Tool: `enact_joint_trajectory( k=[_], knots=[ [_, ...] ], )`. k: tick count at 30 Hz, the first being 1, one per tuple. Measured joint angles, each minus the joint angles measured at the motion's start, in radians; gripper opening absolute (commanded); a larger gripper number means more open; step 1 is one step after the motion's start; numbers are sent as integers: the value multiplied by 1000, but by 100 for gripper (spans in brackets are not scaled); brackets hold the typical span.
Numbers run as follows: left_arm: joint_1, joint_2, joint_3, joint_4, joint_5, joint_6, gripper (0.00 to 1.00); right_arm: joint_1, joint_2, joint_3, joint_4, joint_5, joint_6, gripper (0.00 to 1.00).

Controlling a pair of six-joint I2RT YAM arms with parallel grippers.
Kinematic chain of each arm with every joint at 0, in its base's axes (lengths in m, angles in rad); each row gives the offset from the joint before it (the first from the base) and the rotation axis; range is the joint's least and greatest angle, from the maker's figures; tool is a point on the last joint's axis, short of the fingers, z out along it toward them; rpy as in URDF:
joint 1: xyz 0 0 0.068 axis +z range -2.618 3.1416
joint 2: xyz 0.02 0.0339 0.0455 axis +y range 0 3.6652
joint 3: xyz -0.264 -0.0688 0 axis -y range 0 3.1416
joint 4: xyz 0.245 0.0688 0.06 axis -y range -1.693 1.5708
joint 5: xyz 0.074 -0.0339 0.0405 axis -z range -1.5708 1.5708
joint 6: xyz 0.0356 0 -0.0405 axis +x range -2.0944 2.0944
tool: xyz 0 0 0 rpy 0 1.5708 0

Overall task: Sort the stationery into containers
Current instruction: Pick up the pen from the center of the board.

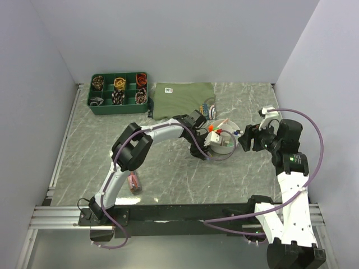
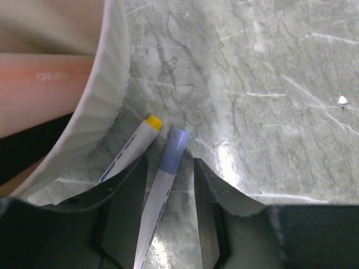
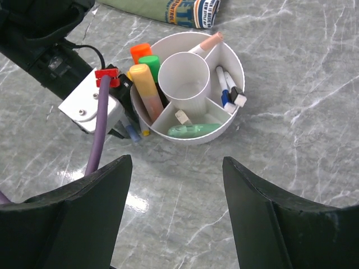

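Note:
The white round organiser [image 1: 224,150] stands mid-table. In the right wrist view its ring compartments [image 3: 197,139] hold orange [image 3: 140,51], green [image 3: 150,61] and yellow [image 3: 147,89] markers, a pink-capped pen [image 3: 206,43], two white pens [image 3: 227,89] and a mint-green item [image 3: 193,130]. The central cup [image 3: 184,81] looks empty. My left gripper [image 2: 168,161] is low at the organiser's left wall [image 2: 106,95], open, with its jaws either side of a blue-capped white pen [image 2: 167,179] lying on the table. A yellow-capped pen [image 2: 134,147] lies just outside the left finger. My right gripper [image 3: 176,162] is open and empty, right of the organiser.
A dark green compartment tray [image 1: 92,101] stands at the back left. The folded olive cloth [image 1: 182,100] lies behind the organiser. A short reddish-pink tube [image 1: 133,181] lies on the table beside the left arm's lower link. Grey walls close in the left, back and right.

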Motion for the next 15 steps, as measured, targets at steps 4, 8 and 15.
enact_joint_trajectory(
  k=[4, 8, 15],
  knots=[
    [-8, -7, -18, 27, -12, 0, 38, 0, 3, -2, 0, -3, -11, 73],
    [-14, -17, -37, 51, -34, 2, 24, 0, 11, -9, 0, -3, -21, 73],
    [-24, -88, -146, 79, -40, 2, 1, 0, 17, -11, 1, -4, -23, 73]
  ],
)
